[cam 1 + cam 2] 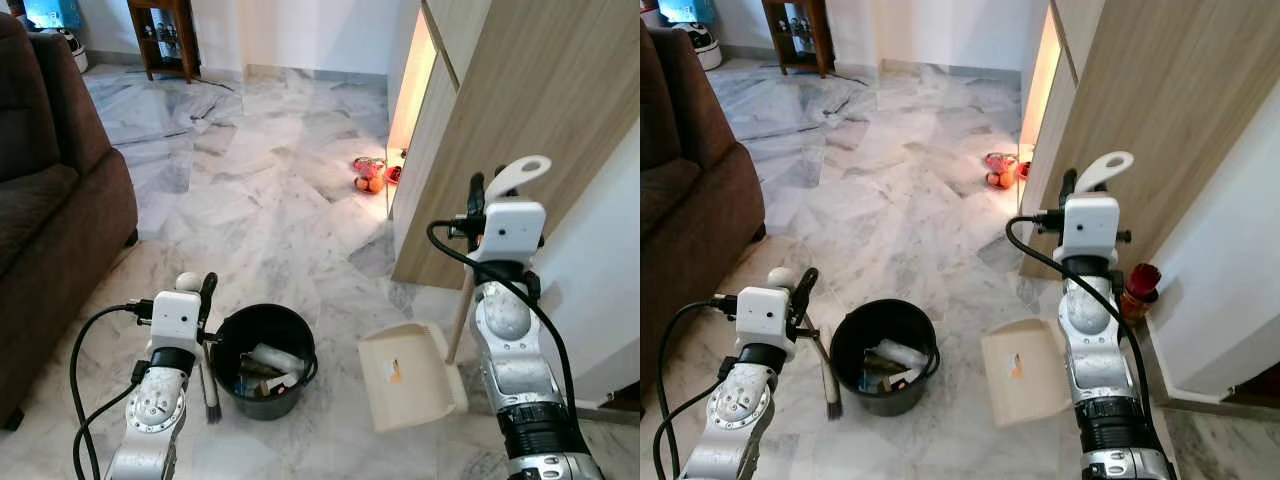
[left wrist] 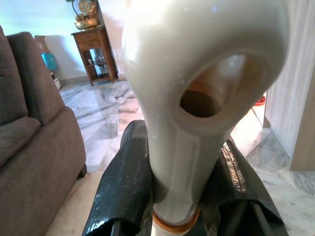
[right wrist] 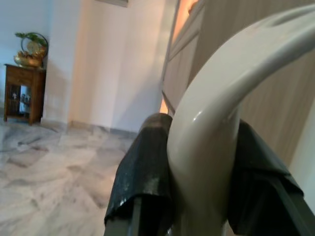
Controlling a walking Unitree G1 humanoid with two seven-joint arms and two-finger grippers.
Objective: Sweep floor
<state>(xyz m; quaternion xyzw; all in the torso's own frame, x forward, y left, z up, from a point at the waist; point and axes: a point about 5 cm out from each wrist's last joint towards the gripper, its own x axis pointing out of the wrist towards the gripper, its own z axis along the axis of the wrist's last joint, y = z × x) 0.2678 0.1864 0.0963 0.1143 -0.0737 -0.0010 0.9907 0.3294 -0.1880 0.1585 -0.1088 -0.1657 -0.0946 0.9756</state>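
A black bucket point(image 1: 262, 405) holding trash stands on the marble floor between my two arms. My left gripper point(image 1: 203, 290) is shut on the cream handle of a small brush point(image 2: 197, 98), whose dark bristles point(image 1: 212, 400) rest on the floor just left of the bucket. To the right of the bucket a cream dustpan point(image 1: 410, 375) lies flat on the floor. Its long handle rises to a looped top point(image 1: 525, 172), and my right gripper point(image 1: 478, 195) is shut on it just below the loop. Black fingers point(image 3: 142, 167) clamp both sides of that handle.
A brown sofa point(image 1: 50, 200) fills the left side. A wooden cabinet point(image 1: 500, 100) and a white wall stand close on the right, with a red object point(image 1: 1138, 285) at the cabinet's foot. Orange-red toys point(image 1: 370, 175) lie by the cabinet's lit edge. A wooden side table point(image 1: 165, 35) stands far back.
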